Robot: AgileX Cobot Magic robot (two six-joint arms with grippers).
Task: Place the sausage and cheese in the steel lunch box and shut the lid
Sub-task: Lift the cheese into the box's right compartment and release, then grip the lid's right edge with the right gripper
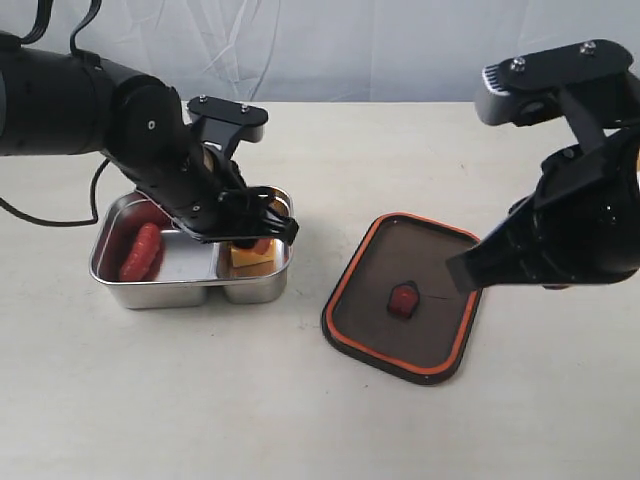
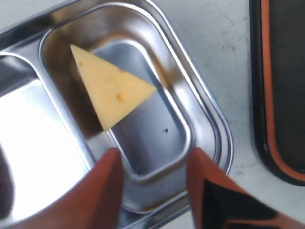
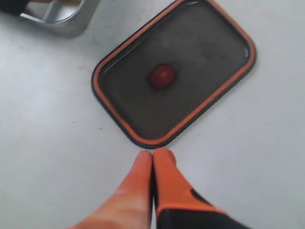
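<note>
Exterior view: the left pincer [image 1: 265, 225] hangs over the right-hand compartment of the steel lunch box [image 1: 110, 290], with the cheese [image 1: 252, 260] just below its tips. The sausage [image 1: 140, 250] lies in the other compartment, off to the pincer's side. The right pincer [image 1: 460, 272] hovers at the edge of the lid [image 1: 370, 270], which lies flat on the table [image 1: 200, 400], apart from the box, with its orange rim showing.

Left wrist view: the pincer's fingers [image 2: 107, 191] are spread with nothing between them. The cheese [image 2: 112, 90] rests free in its compartment, just beyond the tips. Both foods appear to be in, so the step in hand is likely closing the empty fingers while still low over the box.

Right wrist view: the right pincer's fingers [image 3: 143, 164] are pressed together and pinch nothing. The lid [image 3: 200, 62] lies just ahead of the tips, and a corner of the box [image 3: 66, 24] lies farther beyond. The lid probably needs gripping at an edge and squaring over the box before it is pressed down
</note>
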